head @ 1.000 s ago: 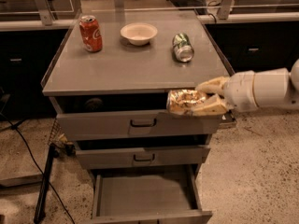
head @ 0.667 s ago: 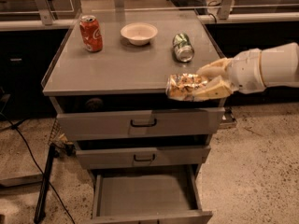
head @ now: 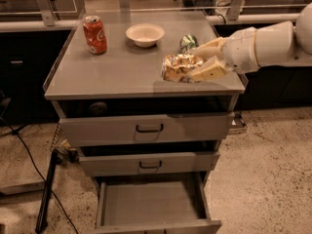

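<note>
My gripper (head: pixel 195 65) reaches in from the right and is shut on a crinkled gold snack bag (head: pixel 178 67). It holds the bag just above the right front part of the grey cabinet top (head: pixel 112 69). A green can (head: pixel 187 41) lies on its side right behind the bag, partly hidden by my fingers (head: pixel 209 69). A white bowl (head: pixel 145 34) sits at the back middle, and a red soda can (head: pixel 94 34) stands upright at the back left.
The cabinet has three drawers. The top drawer (head: pixel 146 127) is pulled out slightly, the middle one (head: pixel 148 164) a little, and the bottom drawer (head: pixel 153 204) is wide open and shows a bare floor. Black cables (head: pixel 29 160) run over the ground at the left.
The gripper has lifted the snack bag from in front of the top drawer up over the cabinet top's right front area.
</note>
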`<action>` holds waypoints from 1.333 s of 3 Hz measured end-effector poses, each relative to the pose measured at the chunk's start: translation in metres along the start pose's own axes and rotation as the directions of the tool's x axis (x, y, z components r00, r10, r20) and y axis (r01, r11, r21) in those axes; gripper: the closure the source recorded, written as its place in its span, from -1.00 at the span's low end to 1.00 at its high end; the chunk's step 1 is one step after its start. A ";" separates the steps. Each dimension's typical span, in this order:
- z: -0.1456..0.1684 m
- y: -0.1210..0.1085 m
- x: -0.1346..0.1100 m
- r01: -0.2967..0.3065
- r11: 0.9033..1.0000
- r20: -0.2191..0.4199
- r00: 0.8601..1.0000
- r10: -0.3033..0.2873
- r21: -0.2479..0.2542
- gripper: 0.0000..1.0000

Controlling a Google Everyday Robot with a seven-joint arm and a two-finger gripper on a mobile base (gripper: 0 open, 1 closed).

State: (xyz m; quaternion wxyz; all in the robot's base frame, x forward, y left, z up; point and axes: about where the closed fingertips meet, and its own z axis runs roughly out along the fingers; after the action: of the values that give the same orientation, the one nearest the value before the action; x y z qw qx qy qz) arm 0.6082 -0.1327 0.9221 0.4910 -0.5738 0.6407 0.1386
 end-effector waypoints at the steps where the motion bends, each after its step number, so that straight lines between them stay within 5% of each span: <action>1: 0.023 -0.017 -0.002 0.010 1.000 0.016 1.000 -0.010 0.000 1.00; 4: 0.082 -0.031 0.018 -0.016 0.998 -0.031 0.999 0.014 -0.061 1.00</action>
State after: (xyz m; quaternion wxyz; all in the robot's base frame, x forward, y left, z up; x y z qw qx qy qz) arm 0.6765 -0.0923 0.8809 0.4624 -0.5859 0.6476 0.1531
